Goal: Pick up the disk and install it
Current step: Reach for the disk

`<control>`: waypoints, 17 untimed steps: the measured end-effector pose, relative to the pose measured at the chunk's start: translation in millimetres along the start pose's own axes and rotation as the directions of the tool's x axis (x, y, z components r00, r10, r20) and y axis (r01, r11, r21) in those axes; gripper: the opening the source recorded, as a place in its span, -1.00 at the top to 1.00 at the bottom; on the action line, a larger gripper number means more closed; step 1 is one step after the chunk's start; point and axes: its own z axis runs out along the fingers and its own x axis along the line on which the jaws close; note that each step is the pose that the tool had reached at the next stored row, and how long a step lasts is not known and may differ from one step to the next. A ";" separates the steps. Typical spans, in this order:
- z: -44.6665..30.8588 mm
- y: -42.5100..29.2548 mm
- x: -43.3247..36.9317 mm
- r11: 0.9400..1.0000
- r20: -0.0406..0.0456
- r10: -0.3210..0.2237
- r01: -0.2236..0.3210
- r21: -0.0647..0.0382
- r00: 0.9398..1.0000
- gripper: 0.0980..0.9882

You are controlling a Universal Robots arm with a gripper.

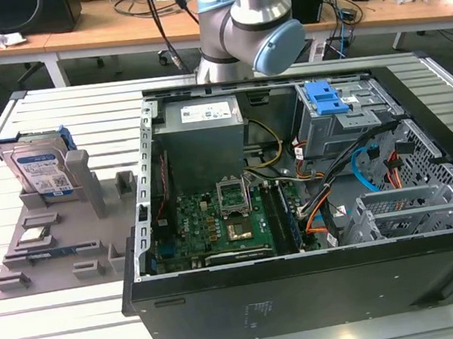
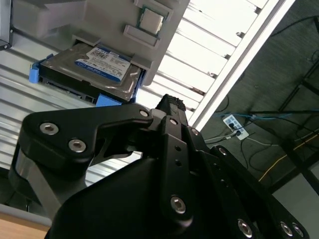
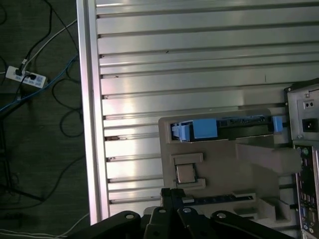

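Gripper (image 2: 172, 103) hovers clear of upright disk (image 2: 97, 62).

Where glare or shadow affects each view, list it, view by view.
Exterior view: even light, disk plainly lit, computer case dark on its near wall. First wrist view: glare patch on the table slats, floor dim. Second wrist view: slats washed out white, claw a dark mass in front, disk label evenly lit.

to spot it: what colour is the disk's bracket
The bracket is blue, clearest in the second wrist view.

One disk (image 1: 42, 170), one chip (image 1: 34, 235), one case (image 1: 307, 299)
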 end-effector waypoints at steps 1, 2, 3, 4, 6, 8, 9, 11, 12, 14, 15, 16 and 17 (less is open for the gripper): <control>0.1 0.2 -3.2 1.000 0.000 0.000 0.000 0.001 1.000 0.98; 0.1 0.4 -6.5 1.000 0.000 0.000 0.000 0.002 1.000 0.98; 0.4 0.9 -12.6 1.000 0.000 0.000 0.000 0.003 1.000 0.98; 0.7 1.4 -18.9 1.000 0.000 0.000 0.000 0.004 1.000 0.98; 0.9 2.1 -27.6 1.000 -0.001 0.000 0.000 0.006 1.000 0.98; 1.2 2.8 -35.9 1.000 -0.001 0.000 0.000 0.009 1.000 0.98; 1.3 3.2 -39.8 1.000 -0.001 0.000 0.000 0.011 1.000 0.98; 1.6 3.9 -45.4 1.000 -0.001 0.000 0.000 0.018 1.000 0.98; 1.6 4.0 -47.4 1.000 -0.001 0.000 0.000 0.020 1.000 0.98; 1.8 4.3 -50.4 1.000 -0.001 -0.001 0.001 0.023 1.000 0.98; 1.8 4.4 -51.4 1.000 -0.001 -0.001 0.001 0.024 1.000 0.98; 1.9 4.7 -52.6 1.000 -0.001 -0.001 0.001 0.024 1.000 0.98; 1.9 4.7 -52.7 1.000 -0.001 0.000 0.000 0.024 1.000 0.98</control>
